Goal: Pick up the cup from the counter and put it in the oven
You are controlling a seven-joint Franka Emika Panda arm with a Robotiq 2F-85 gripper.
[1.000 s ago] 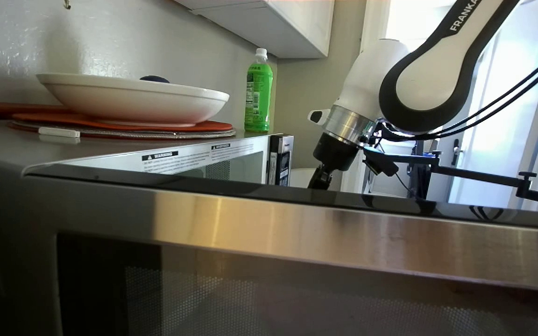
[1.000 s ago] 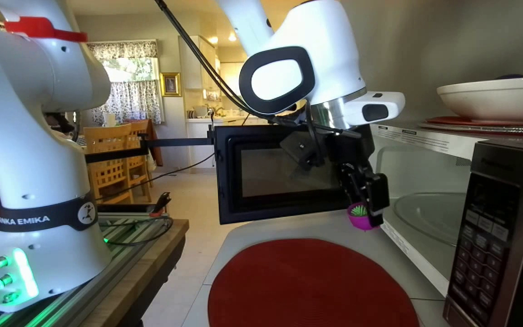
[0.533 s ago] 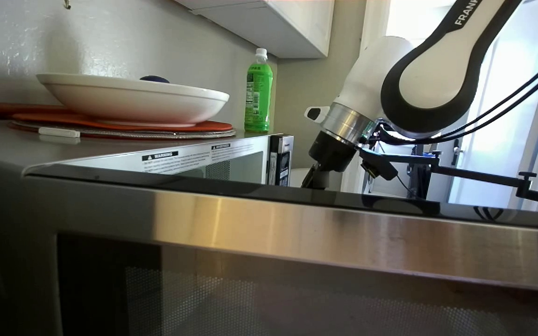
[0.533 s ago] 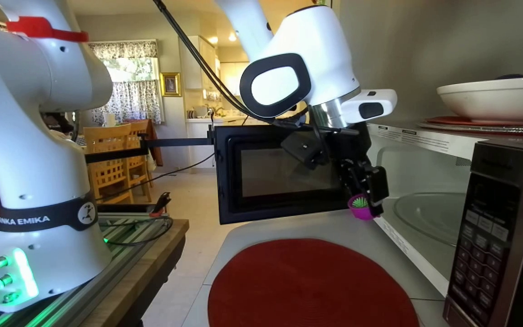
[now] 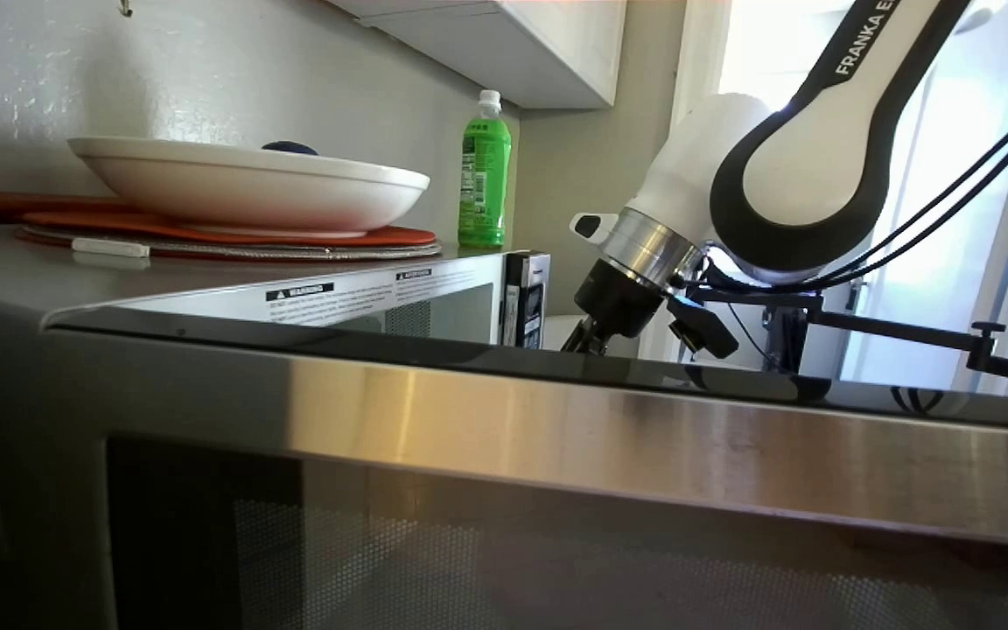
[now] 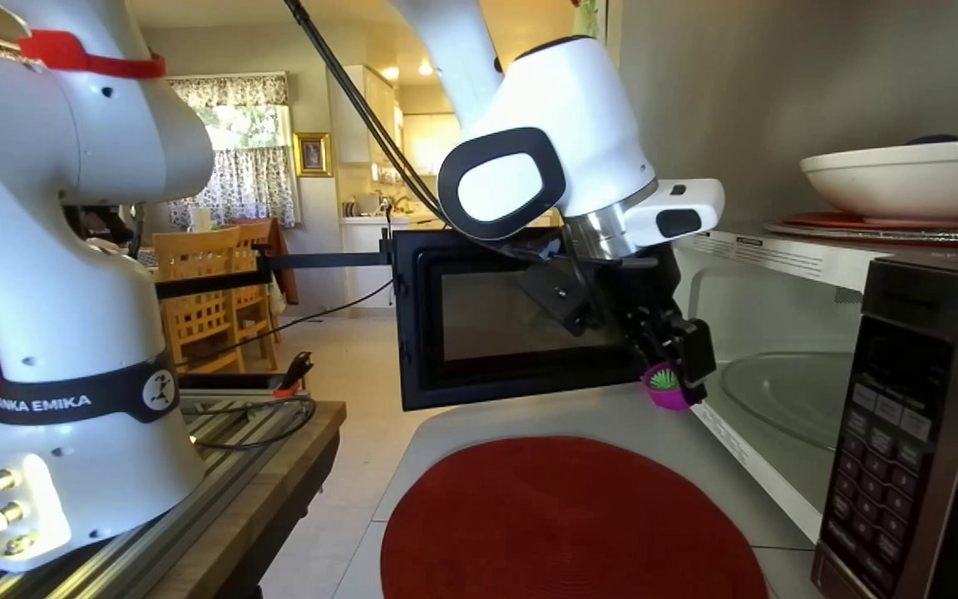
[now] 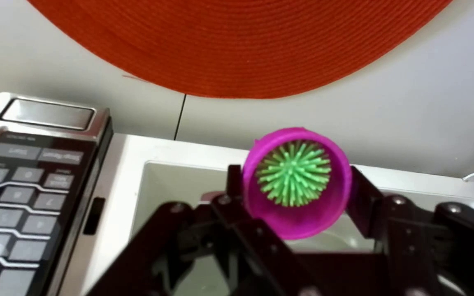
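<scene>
So my hand (image 7: pixel 296 191) is closed snugly on the magenta cup (image 7: pixel 298 222), fingers (image 7: pixel 364 203) against both sides, and only the wrist view lets me look straight into it: green spiky thing (image 7: pixel 293 172) inside, red mat (image 7: pixel 241 45) up at 12 o'clock, keypad (image 7: pixel 25 201) between 8 and 9 with lettering mostly too blurry to read. In an exterior view I've got the cup tilted right at the mouth of the open oven (image 6: pixel 778 312), turntable (image 6: pixel 787 399) at its 3 o'clock; honestly can't tell whether any of it is past the sill (image 6: pixel 766 476). White bowl (image 6: pixel 916 183) is cut off there, out past 2 o'clock. In an exterior view the steel-faced door (image 5: pixel 574 437) hides the cup and the ends of my fingers, but that bowl shows whole at 10 o'clock and a green bottle (image 5: pixel 485 188) stands in full at 12.
</scene>
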